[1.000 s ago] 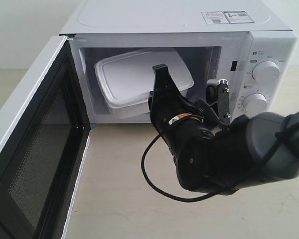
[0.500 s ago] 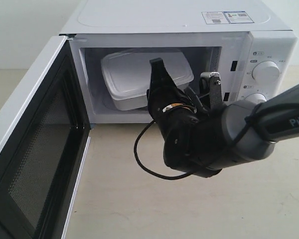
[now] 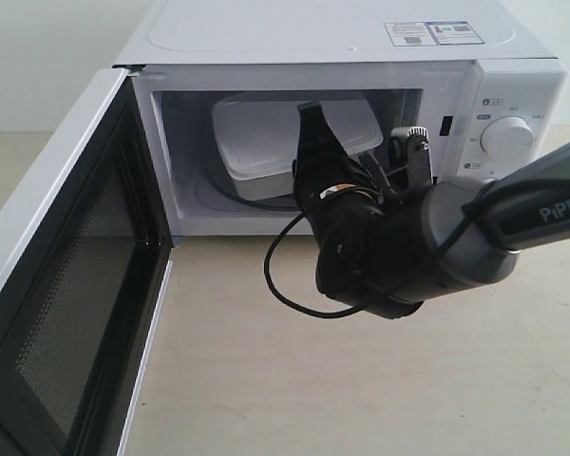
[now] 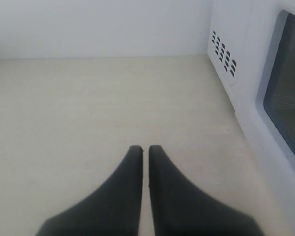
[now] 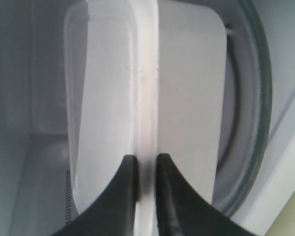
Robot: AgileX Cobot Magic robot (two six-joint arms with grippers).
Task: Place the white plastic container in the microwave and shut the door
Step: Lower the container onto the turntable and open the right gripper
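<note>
The white plastic container (image 3: 266,142) is inside the microwave (image 3: 332,38), over the glass turntable (image 5: 258,123). My right gripper (image 3: 313,119) reaches into the cavity and is shut on the container's rim (image 5: 146,98), one finger on each side of it. The door (image 3: 62,285) stands wide open at the left, its black mesh inner face towards the camera. My left gripper (image 4: 145,148) is shut with nothing in it, low over the bare table beside the microwave's outer side; it does not show in the exterior view.
The microwave's two round knobs (image 3: 506,136) sit on the panel at the right. A black cable (image 3: 290,285) loops down from the right arm over the beige table (image 3: 266,380). Vent holes (image 4: 223,51) mark the microwave's side wall.
The right gripper has carried the container deeper into the cavity and to the right, onto the turntable. The left gripper shows no earlier frame.
</note>
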